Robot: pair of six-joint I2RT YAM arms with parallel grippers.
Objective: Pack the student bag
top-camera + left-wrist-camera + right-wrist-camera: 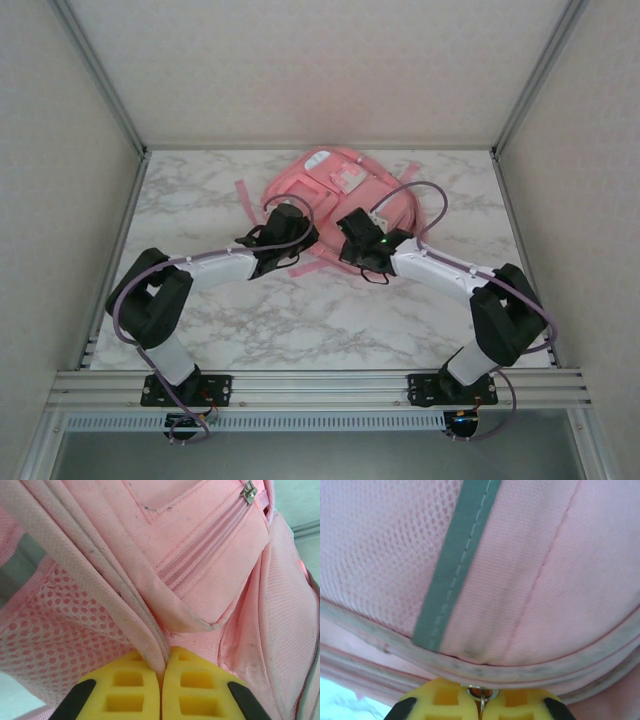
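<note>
The pink student bag [345, 195] lies flat at the middle back of the marble table, straps trailing to the left. My left gripper [295, 218] is at its near left side. In the left wrist view its yellow pads [135, 685] are shut on a fold of the bag's pale trim [150, 645], beside a mesh pocket [60, 625]. My right gripper [355, 232] is at the bag's near edge. In the right wrist view its yellow pads [445, 700] are shut on a small metal zipper pull [481, 696] under the bag's zipper seam [485, 667].
Loose pink straps [245, 200] lie on the marble table [300, 320] left of the bag. Metal frame posts and white walls close in the table on three sides. A rail [320, 385] carries both arm bases at the near edge.
</note>
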